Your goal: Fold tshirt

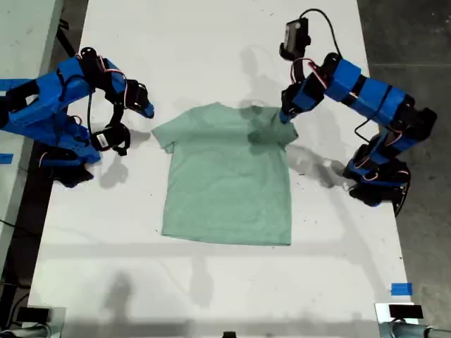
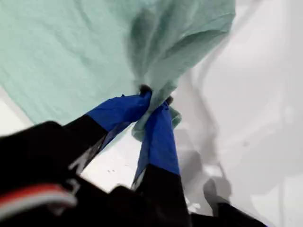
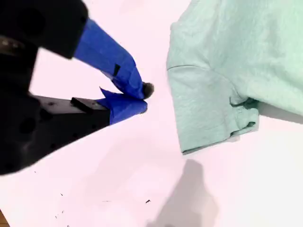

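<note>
The pale mint-green tshirt [image 1: 225, 183] lies flat on the white table [image 1: 211, 282], neck toward the far edge. My first gripper [image 1: 285, 116], on the arm at the exterior view's right, is shut on the sleeve at that side, and the cloth [image 2: 71, 52] is bunched and lifted at its fingertips [image 2: 156, 101]. My second gripper [image 1: 146, 109], on the arm at the exterior view's left, is shut with nothing in it. It hovers over bare table a short way from the other sleeve [image 3: 208, 113], apart from it.
A blue tape mark [image 1: 401, 289] sits near the table's front corner at the exterior view's right. Small black devices [image 1: 405, 312] stand at the front edge. Another pale surface [image 1: 21, 42] with blue tape borders the exterior view's left. Grey floor [image 1: 416, 42] lies beyond the exterior view's right edge.
</note>
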`<act>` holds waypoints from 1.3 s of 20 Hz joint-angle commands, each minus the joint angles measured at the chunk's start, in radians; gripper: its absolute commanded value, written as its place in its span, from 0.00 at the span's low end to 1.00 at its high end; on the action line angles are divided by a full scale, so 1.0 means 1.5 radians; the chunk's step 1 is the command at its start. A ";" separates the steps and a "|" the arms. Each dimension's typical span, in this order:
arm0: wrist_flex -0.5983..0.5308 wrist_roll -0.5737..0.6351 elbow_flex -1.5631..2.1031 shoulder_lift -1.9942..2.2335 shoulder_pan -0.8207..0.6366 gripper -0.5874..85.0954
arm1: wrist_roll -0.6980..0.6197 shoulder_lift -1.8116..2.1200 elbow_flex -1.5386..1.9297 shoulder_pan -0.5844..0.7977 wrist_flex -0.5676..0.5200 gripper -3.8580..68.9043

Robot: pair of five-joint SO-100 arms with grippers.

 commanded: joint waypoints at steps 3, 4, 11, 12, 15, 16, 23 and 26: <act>-0.010 0.001 -0.004 0.010 0.014 0.01 | 0.056 -0.178 -0.324 -0.127 -0.003 0.05; -0.010 0.001 -0.004 0.011 0.015 0.01 | 0.059 -0.232 -0.388 -0.142 -0.003 0.05; -0.012 -0.007 0.024 0.045 0.019 0.01 | 0.093 -0.556 -0.502 -0.157 -0.114 0.04; -0.012 -0.008 0.030 0.052 0.019 0.01 | 0.094 -0.597 -0.518 -0.155 -0.134 0.06; -0.011 -0.011 0.040 0.064 0.017 0.01 | 0.090 -0.616 -0.532 -0.165 -0.182 0.23; -0.010 -0.012 0.042 0.066 0.017 0.01 | 0.087 -0.597 -0.533 -0.169 -0.181 0.35; -0.010 -0.020 0.036 0.066 0.008 0.09 | 0.057 -0.307 -0.506 -0.163 -0.083 0.41; -0.009 -0.027 0.036 0.066 0.008 0.11 | 0.043 -0.212 -0.473 -0.146 -0.025 0.41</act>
